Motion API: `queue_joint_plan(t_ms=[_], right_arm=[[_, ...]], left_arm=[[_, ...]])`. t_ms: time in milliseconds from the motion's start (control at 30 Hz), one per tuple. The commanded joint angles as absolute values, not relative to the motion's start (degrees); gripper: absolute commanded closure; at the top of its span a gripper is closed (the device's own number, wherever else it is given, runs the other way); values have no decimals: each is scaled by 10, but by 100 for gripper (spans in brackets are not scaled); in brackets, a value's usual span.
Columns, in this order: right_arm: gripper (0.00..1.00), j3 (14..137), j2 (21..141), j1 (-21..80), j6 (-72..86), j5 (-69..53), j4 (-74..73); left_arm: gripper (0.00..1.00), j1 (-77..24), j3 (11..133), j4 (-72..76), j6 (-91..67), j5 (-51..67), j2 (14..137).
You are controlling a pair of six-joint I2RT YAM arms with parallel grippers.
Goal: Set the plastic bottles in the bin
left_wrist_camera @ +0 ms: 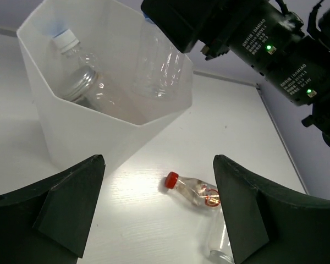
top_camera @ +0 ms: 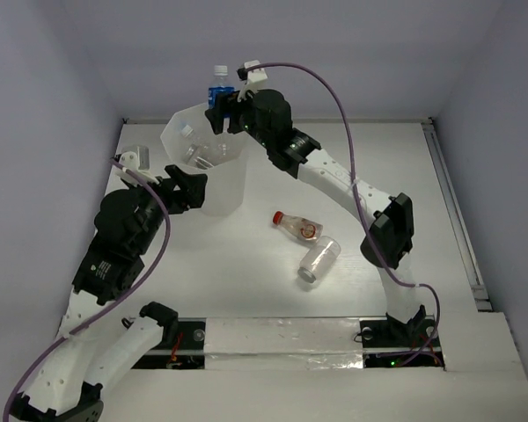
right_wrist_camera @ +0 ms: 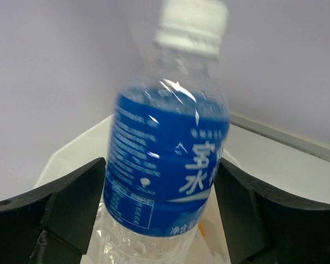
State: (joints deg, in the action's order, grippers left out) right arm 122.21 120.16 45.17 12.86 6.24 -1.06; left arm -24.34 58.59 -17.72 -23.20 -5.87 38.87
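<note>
The bin [top_camera: 222, 192], a tall translucent white container with a many-sided rim, stands at the back left and fills the upper left of the left wrist view [left_wrist_camera: 88, 129]. It holds a clear white-capped bottle [left_wrist_camera: 77, 77]. My right gripper [top_camera: 222, 112] is shut on an upright blue-label bottle [top_camera: 218, 86] over the bin's far rim; in the right wrist view the fingers [right_wrist_camera: 160, 176] flank its label [right_wrist_camera: 165, 165]. My left gripper [top_camera: 194, 186] is open and empty by the bin's near wall [left_wrist_camera: 158, 159]. A red-capped bottle [top_camera: 295, 225] [left_wrist_camera: 195, 190] and a capless clear bottle [top_camera: 319, 260] [left_wrist_camera: 220, 242] lie on the table.
A small silvery camera mount sits on my left arm's wrist. A metal rail [top_camera: 453, 211] runs along the right edge. Walls close in the back and sides. The right arm [top_camera: 334, 176] stretches diagonally over the table centre.
</note>
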Motion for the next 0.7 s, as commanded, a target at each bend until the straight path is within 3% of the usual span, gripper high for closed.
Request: queue_joint_plan(t_ms=[0, 200, 467, 567, 600, 667], right_arm=[[16, 1222, 1180, 450, 112, 76, 18], [1, 1201, 1138, 450, 107, 71, 31], [7, 1090, 1032, 450, 97, 83, 83], [34, 1023, 964, 450, 86, 113, 86], [62, 1000, 923, 450, 83, 126, 87], [81, 952, 879, 441, 84, 151, 84]], left_arm=[[23, -245, 584, -163, -229, -16, 383], [23, -278, 570, -143, -216, 26, 407], [23, -480, 569, -127, -230, -125, 488], [24, -545, 551, -94, -238, -150, 525], [24, -561, 548, -83, -238, -153, 535], [24, -604, 542, -53, -230, -164, 575]])
